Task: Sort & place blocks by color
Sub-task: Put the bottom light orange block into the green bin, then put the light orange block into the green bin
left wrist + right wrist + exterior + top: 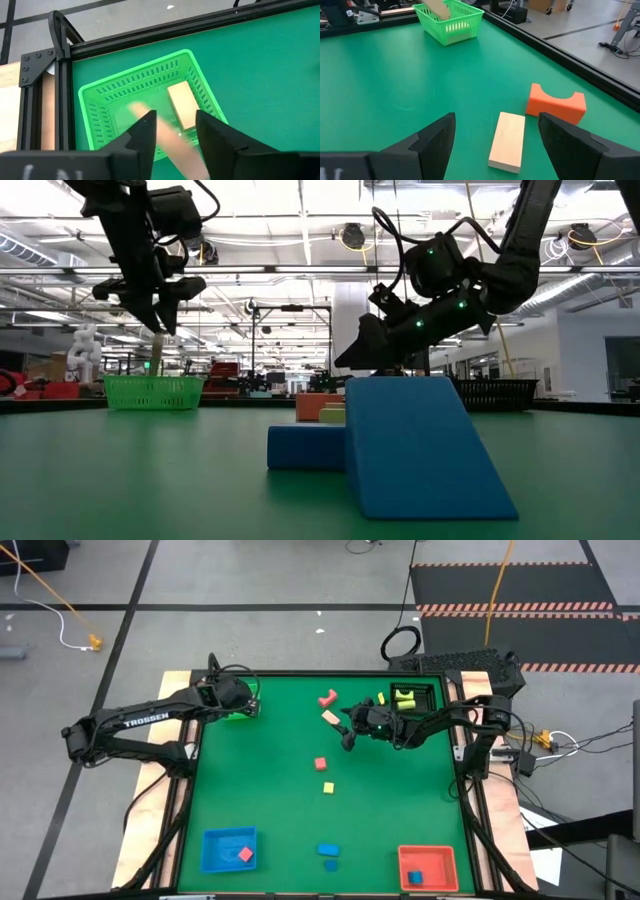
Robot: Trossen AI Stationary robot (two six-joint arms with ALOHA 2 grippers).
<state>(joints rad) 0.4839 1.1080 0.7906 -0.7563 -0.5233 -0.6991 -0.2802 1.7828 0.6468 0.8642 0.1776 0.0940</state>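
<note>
The left gripper (172, 132) hangs over the green basket (107, 95) at the table's (400, 810) far left corner, fingers spread, a blurred tan bar (175, 150) between them. Another tan block (181, 105) lies in the basket. The right gripper (495, 137), spread wide, hovers over a tan bar (508, 141) near the far edge

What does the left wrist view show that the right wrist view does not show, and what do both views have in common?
Only the left wrist view looks down into the green basket, showing a tan block lying inside and a blurred one between the open left gripper fingers.

Only the right wrist view shows a tan bar beside an orange arch block, ahead of the open right gripper.

Both show the green basket and green table.
</note>
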